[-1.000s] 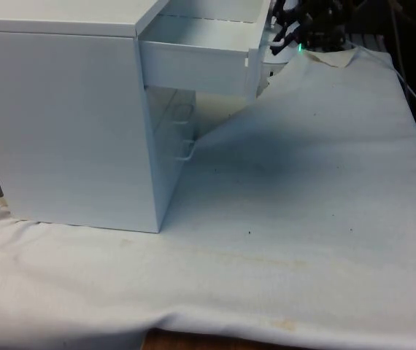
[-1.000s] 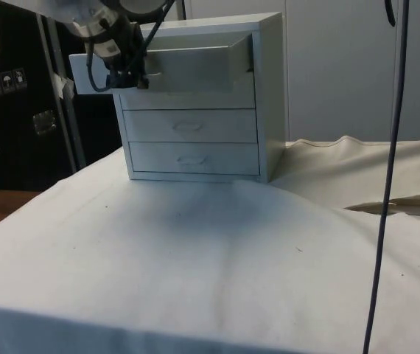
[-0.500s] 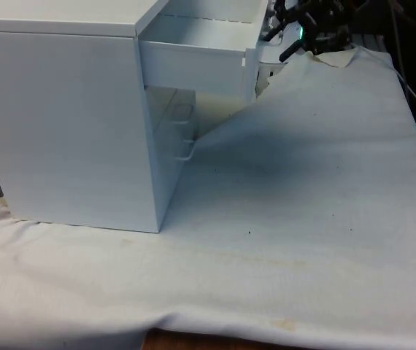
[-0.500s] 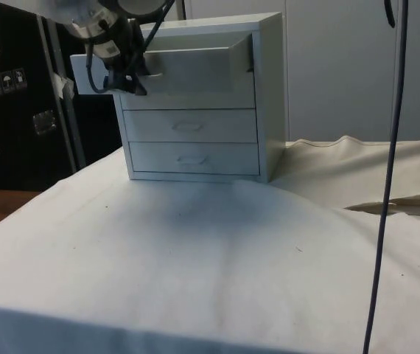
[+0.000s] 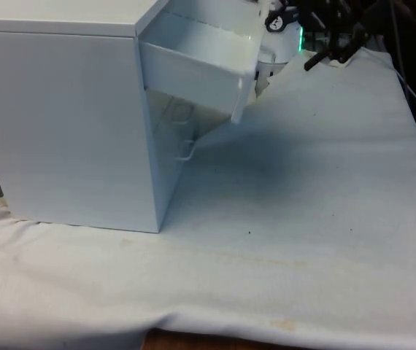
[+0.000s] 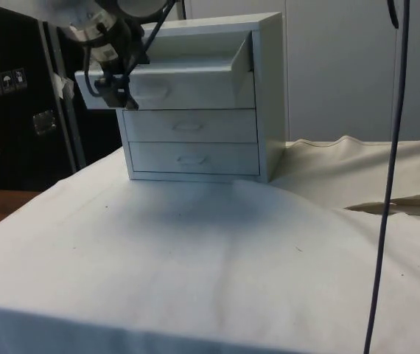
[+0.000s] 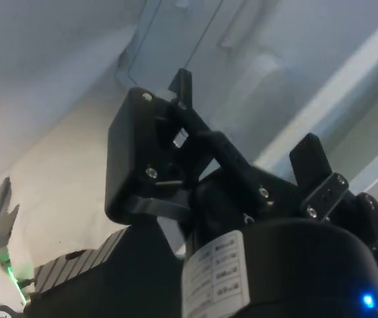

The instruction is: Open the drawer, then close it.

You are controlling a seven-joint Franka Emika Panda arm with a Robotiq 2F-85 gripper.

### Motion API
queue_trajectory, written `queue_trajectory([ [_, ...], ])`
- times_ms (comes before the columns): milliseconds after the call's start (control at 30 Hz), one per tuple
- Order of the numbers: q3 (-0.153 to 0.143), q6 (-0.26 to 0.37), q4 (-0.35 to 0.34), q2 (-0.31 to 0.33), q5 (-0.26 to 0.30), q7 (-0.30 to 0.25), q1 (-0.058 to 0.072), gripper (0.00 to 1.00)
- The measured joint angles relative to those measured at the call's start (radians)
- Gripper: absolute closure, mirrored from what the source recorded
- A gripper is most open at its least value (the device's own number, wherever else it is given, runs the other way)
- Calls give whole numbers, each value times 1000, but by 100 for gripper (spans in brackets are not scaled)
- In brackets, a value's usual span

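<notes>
The white chest of drawers (image 5: 69,124) stands on the cloth at the front view's left. Its top drawer (image 5: 193,69) is pulled far out and tilts down at the front. In the side view the same top drawer (image 6: 188,77) sags out of the chest (image 6: 269,96). My black gripper (image 5: 312,40) is open, a little off the drawer's front face, with nothing between its fingers. From the side, the gripper (image 6: 114,87) hangs at the drawer front's outer end. The wrist view has the gripper (image 7: 247,116) spread wide before the drawer fronts.
Two lower drawers (image 6: 188,125) (image 6: 191,158) are shut, with their wire handles (image 5: 185,149) sticking out. A dark cable (image 6: 390,169) hangs down near the side camera. The cloth bunches into a fold (image 6: 398,203) beside the chest. The table's edge (image 5: 193,341) is near the front camera.
The gripper has opened and let go of the top drawer's front, then drawn off toward the front view's right. The drawer's front has dropped and now tilts down.
</notes>
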Motion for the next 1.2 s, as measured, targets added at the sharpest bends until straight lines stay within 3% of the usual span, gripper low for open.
queue_trajectory([
  [500, 71, -51, 58, 49, 0, 65, 2, 0],
  [1000, 74, -60, 65, 53, 0, 67, 1, 0],
  [1100, 74, -60, 65, 53, 0, 67, 1, 6],
  [1133, 74, -60, 65, 53, 0, 67, 1, 17],
  [1200, 74, -60, 65, 53, 0, 67, 1, 28],
])
